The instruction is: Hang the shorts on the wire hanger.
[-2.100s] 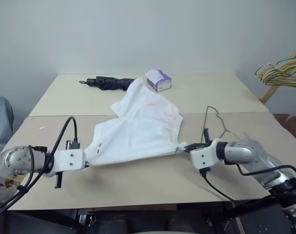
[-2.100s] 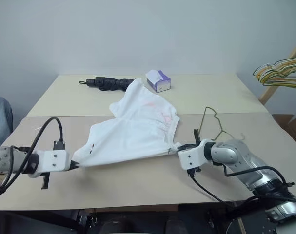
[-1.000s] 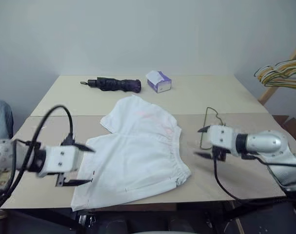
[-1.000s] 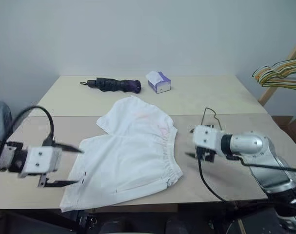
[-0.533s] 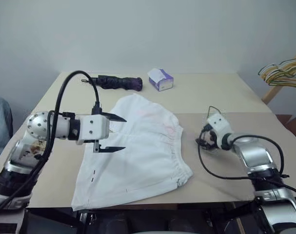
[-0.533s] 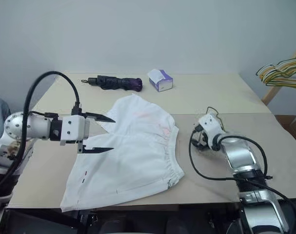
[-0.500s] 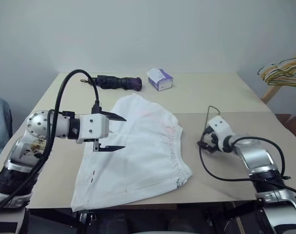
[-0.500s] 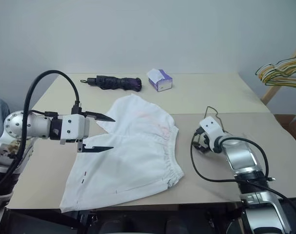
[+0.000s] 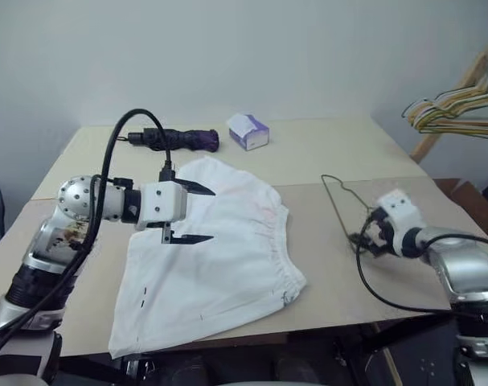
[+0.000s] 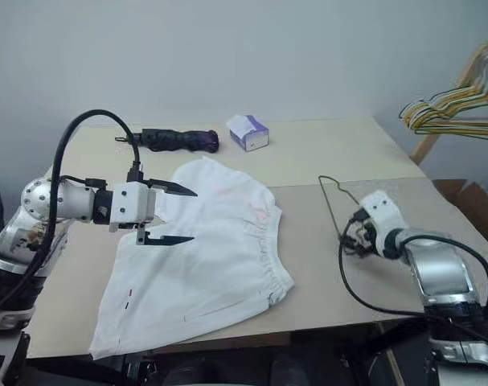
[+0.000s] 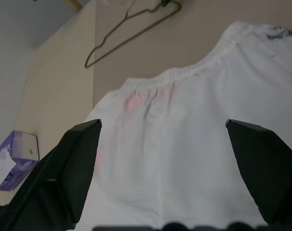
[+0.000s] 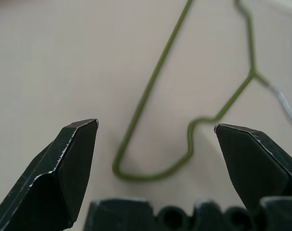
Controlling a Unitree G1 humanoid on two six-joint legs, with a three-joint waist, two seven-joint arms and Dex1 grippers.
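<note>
A beige table fills the frame under a pale wall. My left gripper, jaws wide and empty, hovers at centre-left over the shorts, which lie flat mid-frame. My right gripper, also wide and empty, hangs above the hanger at right.

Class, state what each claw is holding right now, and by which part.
Nothing is held. The left claw is open above the shorts; the right claw is open over the wire hanger.
</note>
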